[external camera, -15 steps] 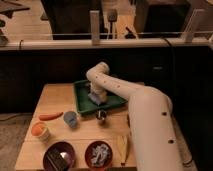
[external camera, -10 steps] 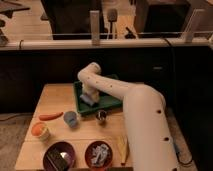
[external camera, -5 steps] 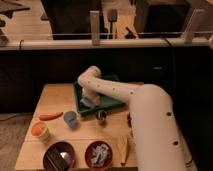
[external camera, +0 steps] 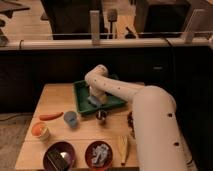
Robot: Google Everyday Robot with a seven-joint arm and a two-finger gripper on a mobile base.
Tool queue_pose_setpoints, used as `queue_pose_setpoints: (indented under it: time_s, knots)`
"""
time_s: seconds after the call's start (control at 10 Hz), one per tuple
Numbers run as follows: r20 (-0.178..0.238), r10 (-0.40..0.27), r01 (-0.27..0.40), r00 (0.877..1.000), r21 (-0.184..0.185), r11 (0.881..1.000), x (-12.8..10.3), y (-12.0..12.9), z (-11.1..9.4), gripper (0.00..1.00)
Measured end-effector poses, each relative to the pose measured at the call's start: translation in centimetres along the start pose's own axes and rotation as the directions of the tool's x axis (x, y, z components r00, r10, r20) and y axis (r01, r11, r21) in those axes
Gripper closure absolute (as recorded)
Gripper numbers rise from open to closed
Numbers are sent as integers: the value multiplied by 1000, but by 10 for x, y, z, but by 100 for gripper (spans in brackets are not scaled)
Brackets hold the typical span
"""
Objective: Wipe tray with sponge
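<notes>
The dark green tray (external camera: 114, 102) lies at the back of the wooden table. My white arm reaches in from the lower right and bends down into the tray. The gripper (external camera: 96, 98) points down in the tray's left half. The pale blue sponge (external camera: 93, 103) sits under its tip, pressed onto the tray floor, and the gripper is part open around it. Most of the sponge is hidden by the gripper.
A small blue cup (external camera: 70, 118) and an orange carrot-like piece (external camera: 51, 116) lie left of the tray's front. An orange cup (external camera: 40, 131) and two dark red bowls (external camera: 59, 157) (external camera: 99, 154) line the front edge. A small dark object (external camera: 101, 116) stands before the tray.
The gripper and sponge slid left across the tray floor, then came back a little to the right. Everything else on the table stayed put.
</notes>
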Motion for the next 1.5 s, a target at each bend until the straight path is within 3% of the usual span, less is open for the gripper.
queue_pose_setpoints:
  time_s: [0.2, 0.6, 0.8, 1.1, 1.5]
  knots:
    - [-7, 3, -3, 1000, 11, 1000, 3, -9, -2, 32]
    - [-6, -69, 70, 998, 45, 997, -29, -44, -13, 32]
    - [-3, -109, 109, 994, 47, 993, -43, -47, -14, 32]
    - [0, -152, 152, 988, 30, 988, -56, -34, -12, 32]
    - [-14, -136, 136, 991, 1, 991, -44, -8, -10, 32]
